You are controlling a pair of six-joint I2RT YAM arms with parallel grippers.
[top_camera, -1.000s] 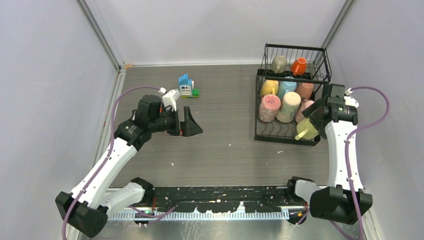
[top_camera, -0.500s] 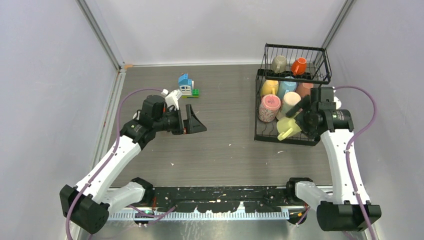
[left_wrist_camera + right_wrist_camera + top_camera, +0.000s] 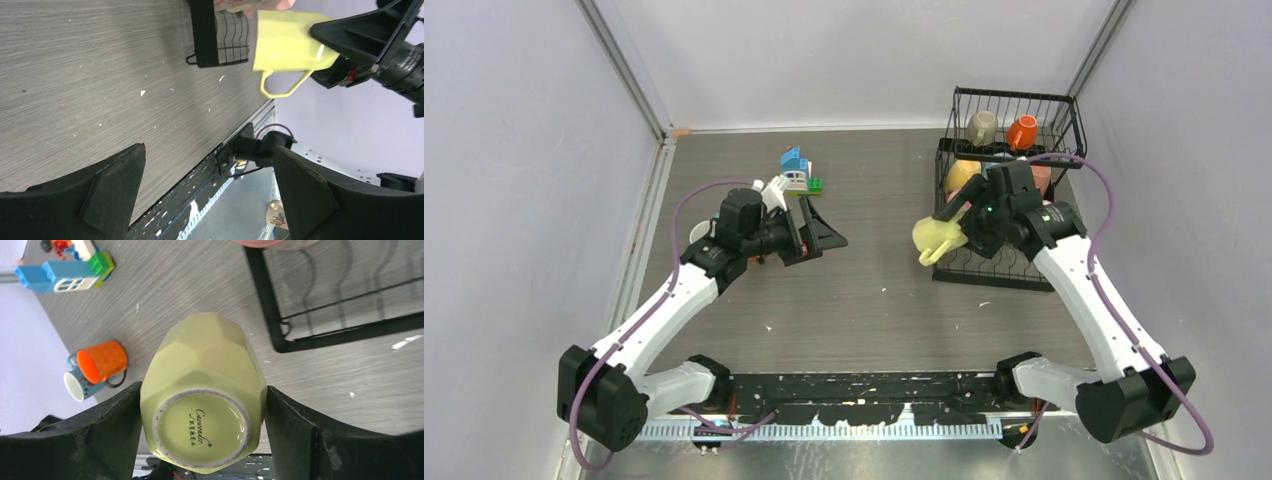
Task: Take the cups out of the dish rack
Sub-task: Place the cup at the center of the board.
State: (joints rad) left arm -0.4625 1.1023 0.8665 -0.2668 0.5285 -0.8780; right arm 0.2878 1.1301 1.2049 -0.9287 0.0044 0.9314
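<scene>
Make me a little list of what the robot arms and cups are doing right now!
Right gripper: shut on the yellow mug
Yellow mug: outside the dish rack, to its left, over the table
Left gripper: open, empty, facing the mug
Upper shelf: beige cup, orange cup
On the table: second orange cup, blue cup, toy house

Pale walls (image 3: 844, 60) enclose a grey (wood-grain) tabletop (image 3: 874, 300).
</scene>
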